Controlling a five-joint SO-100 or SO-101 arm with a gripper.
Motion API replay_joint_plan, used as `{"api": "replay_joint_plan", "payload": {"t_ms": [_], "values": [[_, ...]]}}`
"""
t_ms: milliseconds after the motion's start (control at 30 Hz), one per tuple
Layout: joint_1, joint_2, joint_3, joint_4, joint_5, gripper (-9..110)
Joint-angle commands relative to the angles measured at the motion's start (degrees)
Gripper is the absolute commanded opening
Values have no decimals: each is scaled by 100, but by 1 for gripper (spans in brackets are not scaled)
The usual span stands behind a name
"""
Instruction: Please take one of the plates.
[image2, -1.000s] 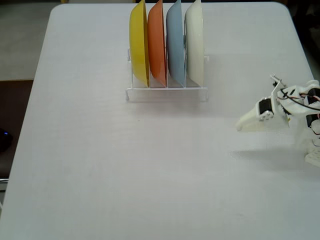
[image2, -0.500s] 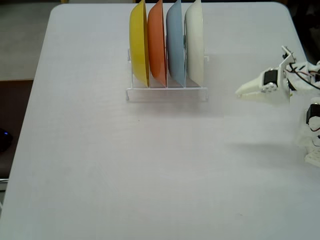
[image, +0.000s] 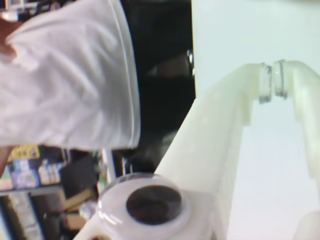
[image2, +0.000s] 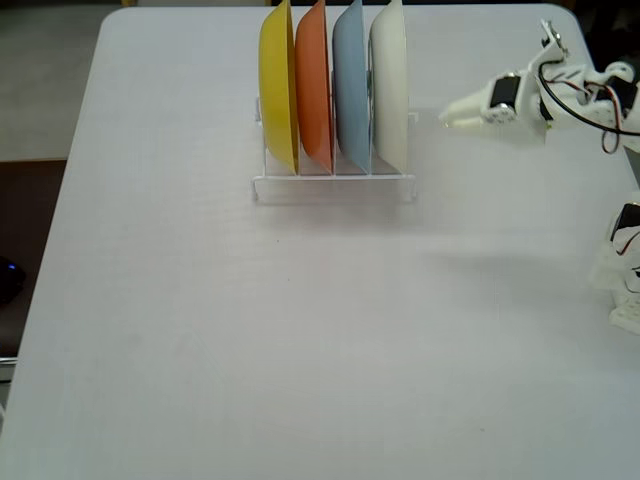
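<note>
On the table (image2: 300, 330): a white top with a clear rack (image2: 333, 183) near its far edge, seen in the fixed view.
Rack: four round plates stand on edge in it, side by side, each in its own slot.
Order from left to right in the fixed view: yellow plate (image2: 277, 85), orange plate (image2: 313, 85), light blue plate (image2: 350, 85), then the plate (image2: 390, 85).
Plate: glossy cream-white, upright in the rightmost slot of the rack, just beside the light blue one; nothing touches its right face.
Arm (image2: 580, 95): white, with exposed wires, reaching in from the right edge of the fixed view near the far right corner of the table.
Tool (image2: 447, 117): points left toward the cream-white plate, near its right side but apart from it, with a gap of bare table showing between them.
Tool state: in the wrist view the two fingertips (image: 265, 82) meet, so the jaws are closed with nothing between them (image: 272, 80).
Wrist view, left side: a white cloth-like surface (image: 65, 75) fills the upper left, with dark, blurred background below it; no plate can be made out there.
</note>
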Motion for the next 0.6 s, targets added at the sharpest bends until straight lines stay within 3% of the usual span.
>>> {"api": "replay_joint_plan", "payload": {"t_ms": [0, 400, 567], "values": [[343, -457, -853, -79, -193, 1], [1239, -1450, -2294, 404, -1195, 27], [1292, -2004, -2883, 404, -1389, 28]]}}
